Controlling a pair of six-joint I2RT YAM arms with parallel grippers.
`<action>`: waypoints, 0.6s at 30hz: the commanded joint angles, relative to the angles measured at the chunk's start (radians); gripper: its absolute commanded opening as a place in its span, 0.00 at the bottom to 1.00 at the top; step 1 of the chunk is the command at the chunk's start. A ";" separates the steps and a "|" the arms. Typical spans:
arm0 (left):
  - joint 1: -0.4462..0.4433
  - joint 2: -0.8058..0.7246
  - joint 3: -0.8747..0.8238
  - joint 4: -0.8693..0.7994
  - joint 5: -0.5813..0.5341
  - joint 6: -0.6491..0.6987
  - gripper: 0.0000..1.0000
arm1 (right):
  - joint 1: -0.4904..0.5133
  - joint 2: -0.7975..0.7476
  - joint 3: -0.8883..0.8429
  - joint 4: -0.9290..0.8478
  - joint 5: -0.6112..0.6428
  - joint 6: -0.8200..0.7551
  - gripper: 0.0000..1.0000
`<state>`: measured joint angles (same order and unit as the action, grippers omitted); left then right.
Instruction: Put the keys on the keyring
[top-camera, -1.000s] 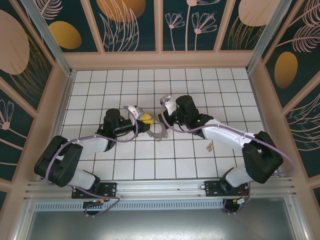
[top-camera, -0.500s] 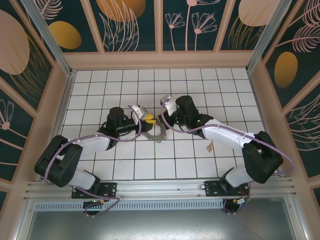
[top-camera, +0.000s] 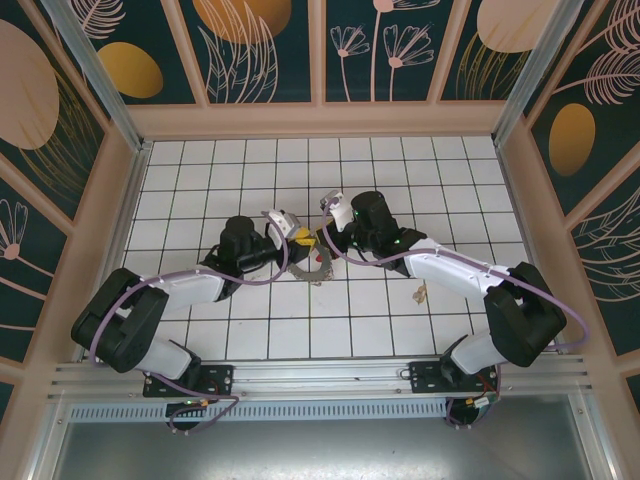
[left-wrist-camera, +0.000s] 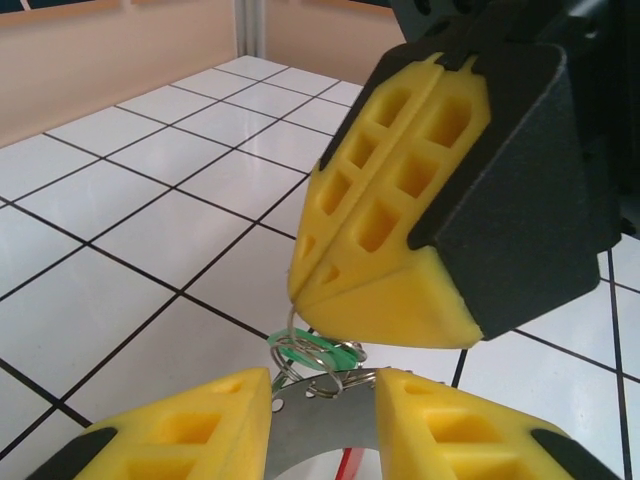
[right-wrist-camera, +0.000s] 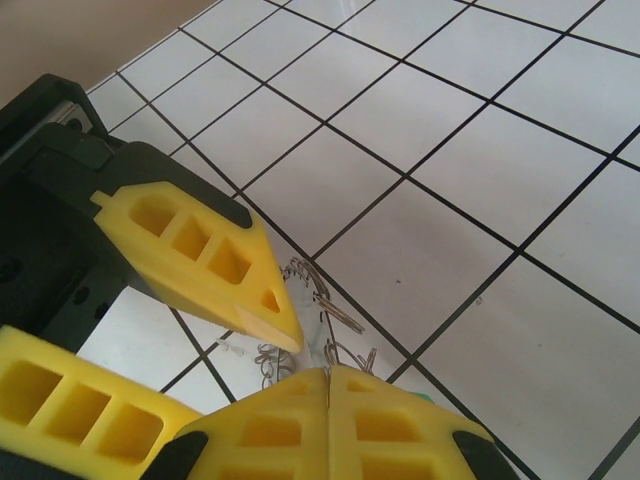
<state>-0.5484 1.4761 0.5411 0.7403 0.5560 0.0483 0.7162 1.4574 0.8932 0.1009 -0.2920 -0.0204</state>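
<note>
1. A white tiled surface (top-camera: 200, 190) with dark grid lines, boxed in by wooden walls (top-camera: 320, 118) that carry dark floral panels.
2. The left gripper (left-wrist-camera: 322, 390) has its jaws part open around the flat metal band of the keyring (left-wrist-camera: 320, 435), with a yellow pad (left-wrist-camera: 170, 430) on either side of the band.
3. The right gripper (right-wrist-camera: 328, 378) has its jaws clenched, pads pressed flat together. Their tip points down just above the left jaws. A thin wire rises from the ring to that tip; I cannot tell whether it is pinched there.
4. Between the two sets of jaws, a green key head (left-wrist-camera: 318, 350) sits on the ring among small wire loops (right-wrist-camera: 322, 300). A red sliver (left-wrist-camera: 345, 465) shows below the band.
5. From above, the keyring sits near the middle of the surface, between the two arms and just to the near side of the jaws.
6. Further right, a brass key (top-camera: 420, 292) lies loose on the tiles beside the right arm (top-camera: 450, 265), well apart from the ring.
</note>
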 joint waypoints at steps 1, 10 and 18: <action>-0.010 0.017 0.005 0.025 0.008 -0.006 0.34 | 0.009 -0.026 0.031 0.014 0.001 -0.013 0.00; -0.026 0.034 0.008 0.021 -0.011 -0.003 0.35 | 0.009 -0.027 0.030 0.016 0.001 -0.010 0.00; -0.034 0.050 -0.002 0.061 -0.083 -0.015 0.31 | 0.010 -0.025 0.037 0.010 -0.001 -0.015 0.00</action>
<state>-0.5774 1.5143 0.5411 0.7586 0.5060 0.0444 0.7162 1.4574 0.8932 0.1009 -0.2916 -0.0200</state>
